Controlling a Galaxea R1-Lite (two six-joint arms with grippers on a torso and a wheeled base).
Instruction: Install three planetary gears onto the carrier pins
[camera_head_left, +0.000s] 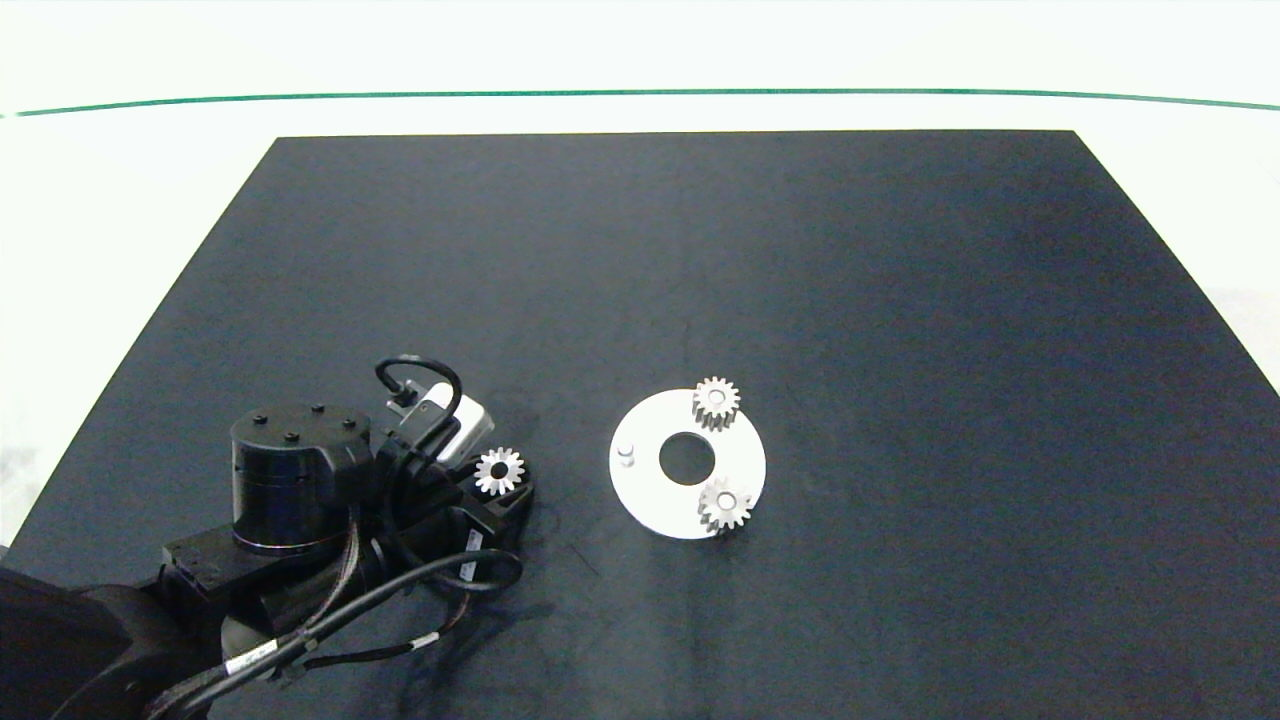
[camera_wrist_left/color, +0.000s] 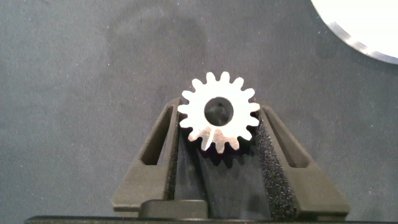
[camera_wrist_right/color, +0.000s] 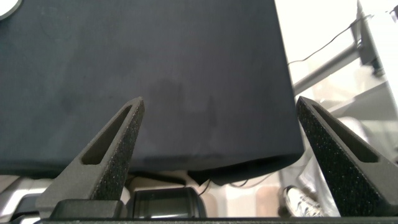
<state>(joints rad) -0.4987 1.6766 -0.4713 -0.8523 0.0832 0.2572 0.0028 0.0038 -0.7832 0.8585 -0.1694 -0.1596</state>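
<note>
Our left claw (camera_head_left: 497, 482) grips the third gear (camera_head_left: 499, 470) flat, with the bare pin (camera_head_left: 626, 454) just toward the surface's right edge; our right claw (camera_wrist_right/color: 217, 155) hangs released off-surface.

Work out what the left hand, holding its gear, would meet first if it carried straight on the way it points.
Probably the black mat just below it: the left hand grips a gear and points toward it, though height is unclear.
</note>
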